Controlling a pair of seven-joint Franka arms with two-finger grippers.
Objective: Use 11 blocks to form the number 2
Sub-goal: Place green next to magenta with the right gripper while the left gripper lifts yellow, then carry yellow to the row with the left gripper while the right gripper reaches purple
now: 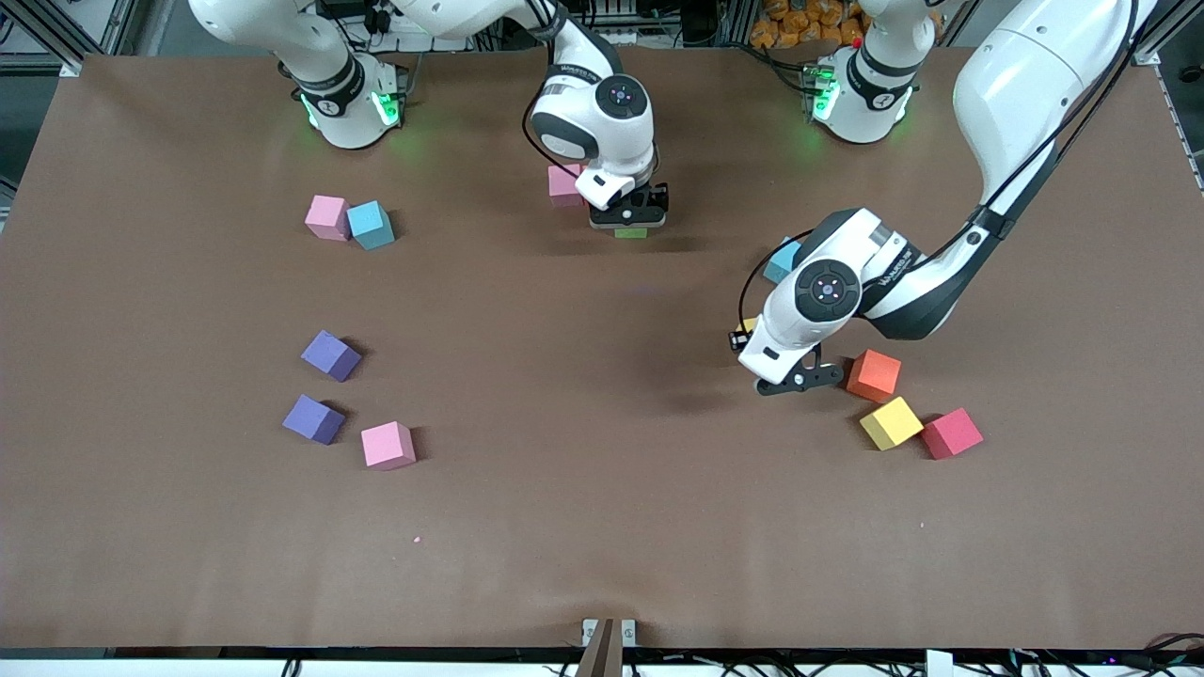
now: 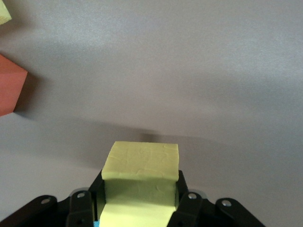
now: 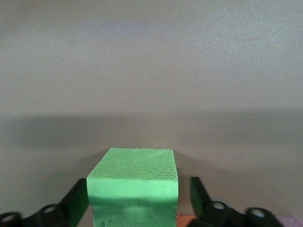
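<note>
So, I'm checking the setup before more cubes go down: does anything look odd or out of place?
Nothing damaged. The loose cubes lie scattered at mixed angles, like the purple cube. The left gripper holds a yellow cube; the right gripper, open, straddles the green cube.

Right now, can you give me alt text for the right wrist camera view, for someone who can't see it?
A green foam cube sits on the brown table between the black fingers of the right gripper, which stand open with a gap on one side. Bare table fills most of the rest of the view.
</note>
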